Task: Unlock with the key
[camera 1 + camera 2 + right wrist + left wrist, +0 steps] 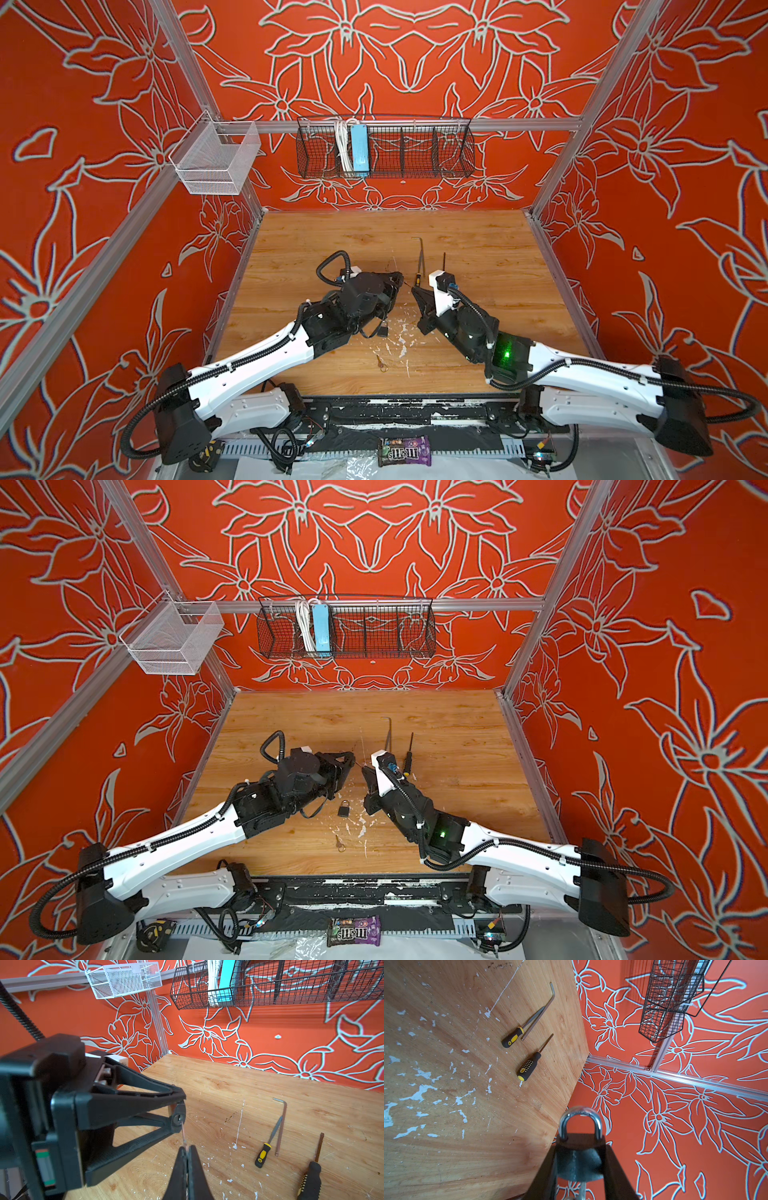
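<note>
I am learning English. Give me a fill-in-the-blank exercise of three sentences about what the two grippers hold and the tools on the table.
1. The left gripper is shut on a ____ with a silver shackle.
2. The right gripper pinches a thin ____ whose tip is at the keyhole.
3. Near the hex key on the table lie ____ screwdrivers.
Missing words: padlock; key; two.

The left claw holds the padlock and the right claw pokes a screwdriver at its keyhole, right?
Not quite: the right gripper pinches a thin key instead, tip at the keyhole, as the right wrist view shows. The left gripper does hold the padlock.
</note>
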